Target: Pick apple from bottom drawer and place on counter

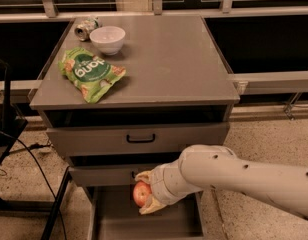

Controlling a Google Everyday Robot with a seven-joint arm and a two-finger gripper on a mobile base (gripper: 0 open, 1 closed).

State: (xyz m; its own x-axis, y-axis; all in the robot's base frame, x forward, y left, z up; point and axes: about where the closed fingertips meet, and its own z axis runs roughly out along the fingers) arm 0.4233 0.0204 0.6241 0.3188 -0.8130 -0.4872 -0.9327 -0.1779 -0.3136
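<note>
The red apple (pixel 141 193) with a yellowish patch sits between the two cream fingers of my gripper (pixel 145 193), which is shut on it. The gripper holds the apple above the open bottom drawer (pixel 144 223), just in front of the middle drawer's face. My white arm (pixel 244 176) reaches in from the lower right. The grey counter (pixel 169 59) is the flat top of the cabinet, well above the gripper.
On the counter's left side lie a green snack bag (pixel 89 74), a white bowl (pixel 107 39) and a tipped can (pixel 86 28). Two drawers with black handles (pixel 140 139) are shut above the open one. A black stand and cables (pixel 14 149) are at the left.
</note>
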